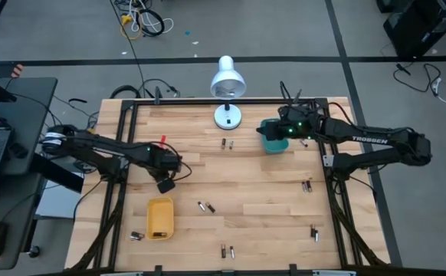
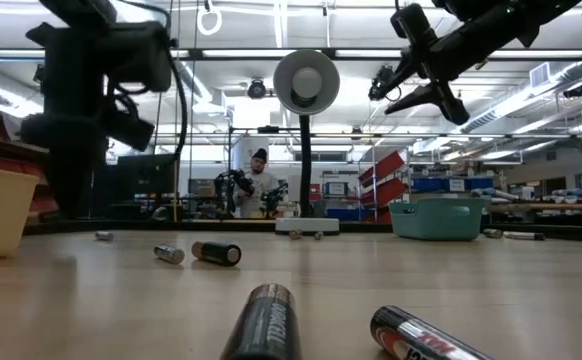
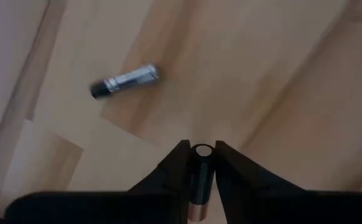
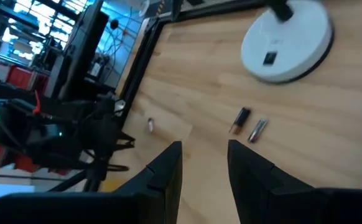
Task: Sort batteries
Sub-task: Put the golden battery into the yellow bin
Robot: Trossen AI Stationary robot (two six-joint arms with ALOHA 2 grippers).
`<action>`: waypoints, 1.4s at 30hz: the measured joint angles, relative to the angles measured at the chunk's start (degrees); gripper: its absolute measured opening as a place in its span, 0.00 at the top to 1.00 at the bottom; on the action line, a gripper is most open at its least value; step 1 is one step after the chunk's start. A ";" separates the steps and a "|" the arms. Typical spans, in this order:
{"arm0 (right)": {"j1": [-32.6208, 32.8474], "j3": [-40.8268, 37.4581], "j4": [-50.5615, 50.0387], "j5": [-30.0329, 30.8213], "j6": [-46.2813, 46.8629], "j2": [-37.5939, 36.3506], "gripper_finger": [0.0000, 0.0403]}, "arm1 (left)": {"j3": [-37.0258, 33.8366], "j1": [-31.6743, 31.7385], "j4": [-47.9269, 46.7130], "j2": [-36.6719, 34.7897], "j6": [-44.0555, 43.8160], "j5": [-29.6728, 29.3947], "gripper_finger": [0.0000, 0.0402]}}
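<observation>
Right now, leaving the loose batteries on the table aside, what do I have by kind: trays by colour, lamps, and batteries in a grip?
yellow tray: 1
teal tray: 1
white desk lamp: 1
battery clamped in the left gripper: 1
Total: 4

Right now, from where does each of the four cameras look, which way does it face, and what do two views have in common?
High: above the table, facing straight down; both arms show, left claw beside the yellow tray.
Low: at table-top height, facing level into the room; arms hang from above.
Left wrist: faces the wood; its claw is shut on a battery.
Right wrist: faces across the table; its claw stands open.
Shared: high and right wrist both show the lamp base.
</observation>
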 joint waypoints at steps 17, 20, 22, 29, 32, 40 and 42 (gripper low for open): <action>10.16 0.00 2.36 7.13 0.52 0.00 0.71 | 18.62 -4.95 -8.52 -6.62 -15.64 -1.44 0.82; 11.69 0.00 2.22 5.09 -0.86 0.00 0.71 | 18.72 -9.80 -8.17 -6.86 -24.25 -1.84 0.82; 13.20 0.00 2.11 4.62 -1.93 0.00 0.71 | 18.42 -14.09 -6.49 -6.90 -29.89 -2.53 0.82; 19.67 0.00 1.84 6.17 -6.41 0.12 0.71 | 18.13 -25.95 -2.53 -3.90 -46.28 -6.11 0.82; 20.75 0.00 1.90 6.59 -7.96 0.50 0.71 | 18.09 -29.67 -2.81 -2.42 -50.31 -6.95 0.82; 22.45 0.00 1.68 6.43 -11.00 0.57 0.71 | 18.09 -36.48 -2.64 -0.30 -55.41 -3.91 0.80; 22.69 0.00 1.65 6.41 -11.00 0.57 0.71 | 18.09 -37.48 -2.28 -0.30 -56.59 -4.17 0.78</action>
